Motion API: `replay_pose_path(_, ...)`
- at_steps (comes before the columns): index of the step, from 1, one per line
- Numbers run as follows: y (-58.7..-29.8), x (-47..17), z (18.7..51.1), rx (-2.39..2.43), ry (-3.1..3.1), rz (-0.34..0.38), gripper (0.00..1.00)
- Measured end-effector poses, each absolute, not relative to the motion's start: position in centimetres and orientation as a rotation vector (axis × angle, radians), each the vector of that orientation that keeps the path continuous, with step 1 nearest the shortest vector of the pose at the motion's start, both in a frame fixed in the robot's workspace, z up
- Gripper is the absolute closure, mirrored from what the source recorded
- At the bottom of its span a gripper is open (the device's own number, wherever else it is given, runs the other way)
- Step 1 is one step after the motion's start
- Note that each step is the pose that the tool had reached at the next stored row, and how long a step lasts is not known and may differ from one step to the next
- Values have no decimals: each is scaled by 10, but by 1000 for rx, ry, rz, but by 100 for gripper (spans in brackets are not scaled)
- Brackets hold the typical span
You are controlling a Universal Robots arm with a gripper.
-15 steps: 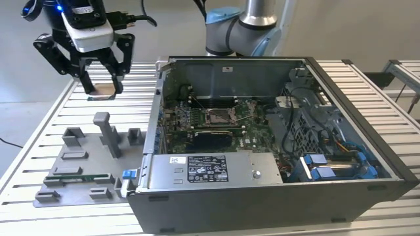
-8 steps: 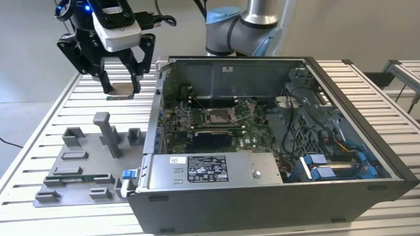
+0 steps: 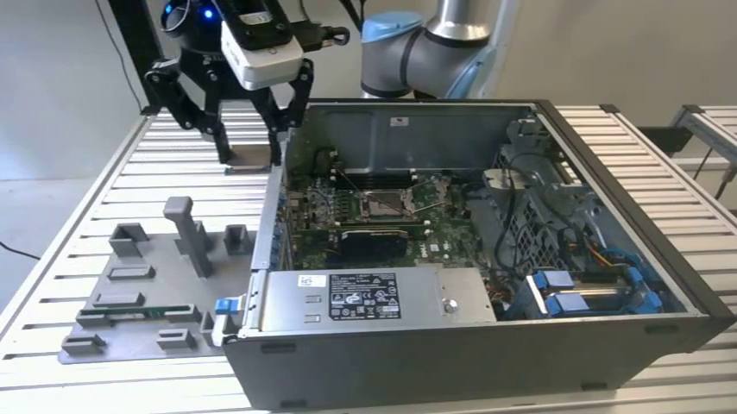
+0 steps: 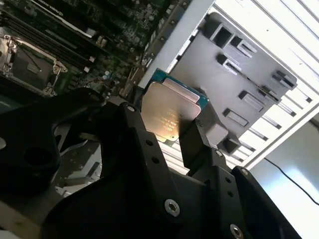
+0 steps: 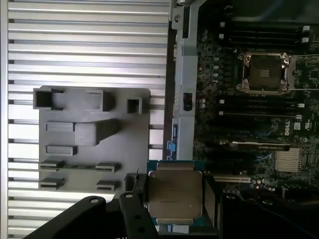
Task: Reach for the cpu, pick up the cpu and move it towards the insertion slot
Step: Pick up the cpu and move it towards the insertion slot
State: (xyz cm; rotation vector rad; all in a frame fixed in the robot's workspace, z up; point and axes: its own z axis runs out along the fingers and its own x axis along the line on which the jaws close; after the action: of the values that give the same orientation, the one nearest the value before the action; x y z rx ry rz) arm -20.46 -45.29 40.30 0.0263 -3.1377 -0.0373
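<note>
claw [image 5: 175,199]: I see it clamped on the cpu [image 5: 175,195], lifted flat for carrying
insertion slot [image 5: 265,73]: upper right, unfilled

white printed label [image 3: 362,296] on the power supply, faint markings on the cpu [image 5: 175,197], neither legible

- A pale plain wall [image 3: 645,43] is standing behind the scene.
- A ribbed metal surface [image 3: 69,259] is catching bright light.
- A light floor [image 3: 23,216] is showing beside it.
</note>
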Motion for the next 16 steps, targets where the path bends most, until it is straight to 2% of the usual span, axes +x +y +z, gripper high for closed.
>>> replay_pose_path(16, -453, -132, 403, 26, -3138, -37, 100)
